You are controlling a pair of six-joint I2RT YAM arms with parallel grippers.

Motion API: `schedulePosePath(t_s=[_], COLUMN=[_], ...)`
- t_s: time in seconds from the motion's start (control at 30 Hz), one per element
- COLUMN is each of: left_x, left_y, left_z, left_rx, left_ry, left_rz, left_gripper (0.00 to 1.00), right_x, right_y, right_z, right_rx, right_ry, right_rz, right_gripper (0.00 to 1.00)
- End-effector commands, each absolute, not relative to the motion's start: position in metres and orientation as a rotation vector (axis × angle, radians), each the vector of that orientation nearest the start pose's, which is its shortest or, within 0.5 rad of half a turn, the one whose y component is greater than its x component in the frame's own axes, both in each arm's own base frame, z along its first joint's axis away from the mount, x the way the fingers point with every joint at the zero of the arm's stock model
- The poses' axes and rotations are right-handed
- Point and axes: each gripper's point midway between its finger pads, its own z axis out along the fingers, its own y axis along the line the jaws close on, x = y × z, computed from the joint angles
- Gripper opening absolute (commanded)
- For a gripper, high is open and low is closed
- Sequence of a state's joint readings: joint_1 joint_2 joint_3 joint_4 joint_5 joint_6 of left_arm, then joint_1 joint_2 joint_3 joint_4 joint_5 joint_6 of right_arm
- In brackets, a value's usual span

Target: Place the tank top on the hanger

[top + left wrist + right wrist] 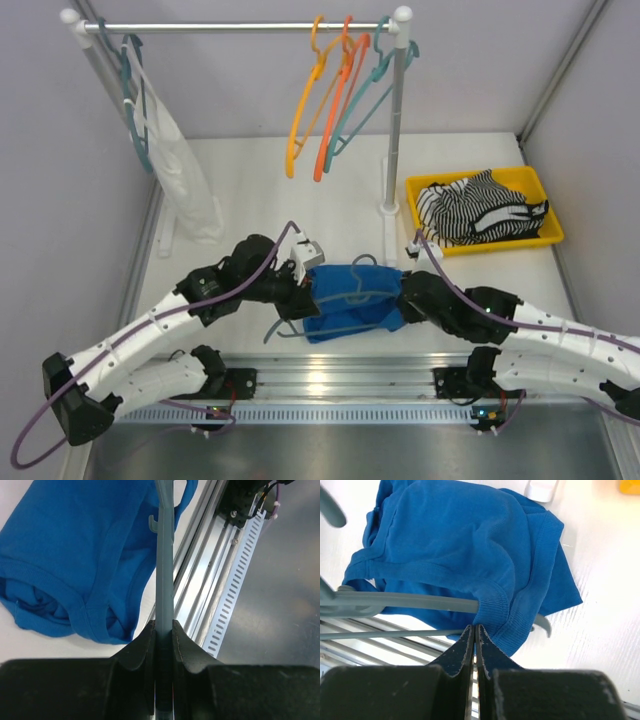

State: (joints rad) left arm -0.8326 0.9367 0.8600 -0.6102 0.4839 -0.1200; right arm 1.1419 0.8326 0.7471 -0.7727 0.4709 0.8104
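Note:
The royal-blue tank top (352,305) lies bunched on the table between my two grippers. The slate-teal hanger (360,290) lies across it, hook towards the rack. My left gripper (300,293) is shut on the hanger's bar (164,570) at the top's left side, with the blue fabric (75,555) beside it. My right gripper (402,300) is at the top's right side. In the right wrist view its jaws (473,629) are shut, pinching the ribbed hem of a strap (495,607). The hanger arm (410,601) runs through that strap and its tip sticks out beyond.
A clothes rack (240,27) stands at the back with orange hangers (320,110), a lighter teal hanger (372,85) and a white garment (185,175) at the left. Its right post (393,130) stands just behind the top. A yellow tray (500,243) holds a striped garment (480,210).

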Motion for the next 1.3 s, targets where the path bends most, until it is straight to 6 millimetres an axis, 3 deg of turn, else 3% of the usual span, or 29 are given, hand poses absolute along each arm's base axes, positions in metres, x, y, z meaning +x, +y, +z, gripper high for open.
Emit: schedulePosePath(t_s=[0.0,0.03,0.33,0.37,0.7,0.83,1.07,1.27], left_x=[0.120,0.125,0.123,0.123,0.124,0.125,0.128,0.129], left_y=[-0.279,-0.285,-0.310,-0.315,-0.332,-0.334,-0.335,-0.337], left_z=[0.223,0.231,0.204,0.209,0.192,0.181,0.175,0.171], left_rx=[1.055,1.028,1.021,1.024,1.018,0.997,0.962,0.963], left_ry=[1.870,1.815,1.776,1.737,1.691,1.700,1.695,1.704], left_rz=[-1.163,-1.183,-1.237,-1.243,-1.261,-1.262,-1.261,-1.265], left_gripper=[0.00,0.00,0.00,0.00,0.00,0.00,0.00,0.00], right_x=[0.155,0.155,0.160,0.161,0.169,0.170,0.168,0.168], right_y=[0.190,0.189,0.189,0.189,0.173,0.173,0.190,0.214], right_z=[0.173,0.174,0.191,0.193,0.204,0.205,0.212,0.206], right_rx=[-0.154,-0.156,-0.147,-0.146,-0.111,-0.129,-0.222,-0.311], right_ry=[2.272,2.270,2.233,2.228,2.201,2.185,2.134,2.138], right_rz=[0.425,0.422,0.420,0.420,0.333,0.347,0.448,0.466], right_gripper=[0.00,0.00,0.00,0.00,0.01,0.09,0.41,0.47])
